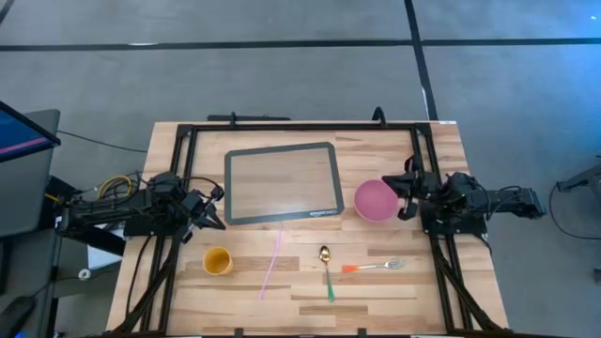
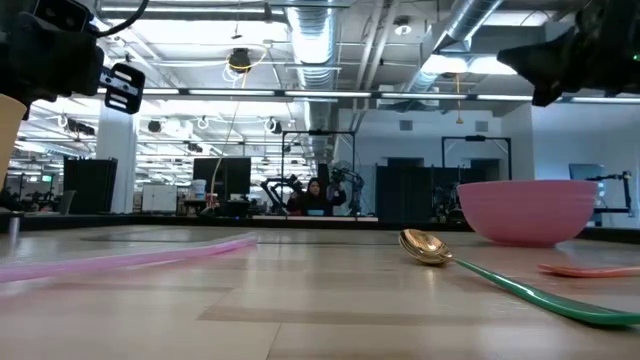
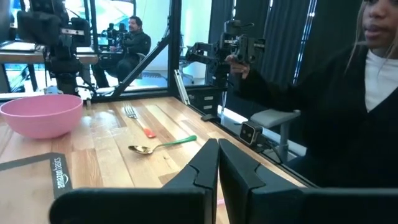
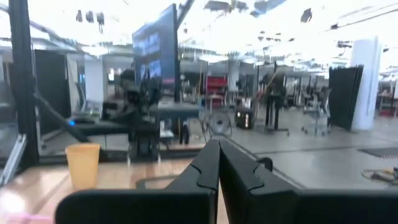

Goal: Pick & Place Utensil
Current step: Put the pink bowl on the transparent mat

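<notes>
your spoon (image 1: 326, 268) lies flat on the counter (image 1: 423, 291) near its front edge, gold bowl toward the mat (image 1: 284, 183), with the fork (image 1: 374, 267) just beside it. it looks light, stiff and slick, so pinch the green handle mid-length. the left gripper (image 1: 214, 208) and right gripper (image 1: 402, 192) both wait clenched.

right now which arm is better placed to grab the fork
Right, probably. The fork lies on the right half of the table, just in front of the right gripper; the left gripper sits across the table.
</notes>
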Motion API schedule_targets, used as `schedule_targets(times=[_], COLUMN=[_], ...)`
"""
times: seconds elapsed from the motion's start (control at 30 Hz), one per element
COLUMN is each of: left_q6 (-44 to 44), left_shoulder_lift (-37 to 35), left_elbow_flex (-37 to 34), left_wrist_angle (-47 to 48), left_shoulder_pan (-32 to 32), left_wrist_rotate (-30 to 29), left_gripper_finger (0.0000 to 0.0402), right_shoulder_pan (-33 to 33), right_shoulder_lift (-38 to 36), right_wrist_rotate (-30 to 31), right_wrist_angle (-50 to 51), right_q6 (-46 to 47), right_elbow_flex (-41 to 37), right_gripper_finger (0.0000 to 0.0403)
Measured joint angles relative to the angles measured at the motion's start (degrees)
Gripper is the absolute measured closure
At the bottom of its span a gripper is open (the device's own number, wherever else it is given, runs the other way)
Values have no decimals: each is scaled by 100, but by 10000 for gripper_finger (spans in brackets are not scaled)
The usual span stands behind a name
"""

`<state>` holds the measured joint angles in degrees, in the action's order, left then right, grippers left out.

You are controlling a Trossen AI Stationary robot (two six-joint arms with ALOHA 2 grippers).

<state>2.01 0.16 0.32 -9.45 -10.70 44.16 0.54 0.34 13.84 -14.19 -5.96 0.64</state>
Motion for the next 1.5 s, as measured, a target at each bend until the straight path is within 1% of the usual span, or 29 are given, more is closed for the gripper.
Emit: schedule_targets(times=[0.1, 0.17, 0.27, 0.37, 0.5, 0.57, 0.67, 0.8, 0.9, 1.0, 1.03, 1.1, 1.2, 1.33, 1.5], left_q6=[-224, -470, -587, -399, -67, 24, 43, 42, 40, 43, 45, 39, -36, -62, -67], left_shoulder_lift=[0, 0, -2, 0, 125, 247, 463, 780, 1036, 1320, 1438, 1724, 2216, 2793, 3314], left_elbow_flex=[0, 1, 2, 2, 2, 2, 2, 2, 2, 27, 85, 287, 769, 1471, 2107], left_wrist_angle=[-187, -401, -747, -772, -811, -867, -988, -1310, -1544, -1688, -1676, -1671, -1651, -1459, -623], left_shoulder_pan=[0, 1, -2, 0, 0, -2, -2, 0, 0, 0, -1, -2, 0, -1, 0], left_wrist_rotate=[-2, -188, -635, -1048, -1933, -2234, -2315, -2411, -2711, -3225, -3347, -3408, -3408, -3408, -3408], left_gripper_finger=[389, 389, 389, 389, 387, 379, 358, 317, 287, 263, 257, 249, 242, 241, 245], right_shoulder_pan=[20, 13, -29, -33, -22, -30, -28, -20, -20, -18, -20, -19, -17, 124, 417], right_shoulder_lift=[2, 2, -2, 53, 188, 246, 321, 403, 498, 635, 694, 844, 1193, 1884, 3027], right_wrist_rotate=[-140, -107, 247, 261, 258, 259, 255, 256, 258, 254, 256, 256, 246, 160, 140], right_wrist_angle=[49, 27, -8, 36, 60, 46, 43, 34, 34, -38, -132, -212, -147, 410, 1700], right_q6=[209, 271, 324, 355, 711, 732, 741, 871, 999, 1094, 1143, 1157, 1208, 1282, 2004], right_elbow_flex=[1, 1, 1, 1, 1, 2, 2, 2, 3, 3, 3, 91, 378, 945, 1874], right_gripper_finger=[402, 402, 402, 402, 401, 396, 372, 319, 273, 229, 216, 196, 182, 187, 200])
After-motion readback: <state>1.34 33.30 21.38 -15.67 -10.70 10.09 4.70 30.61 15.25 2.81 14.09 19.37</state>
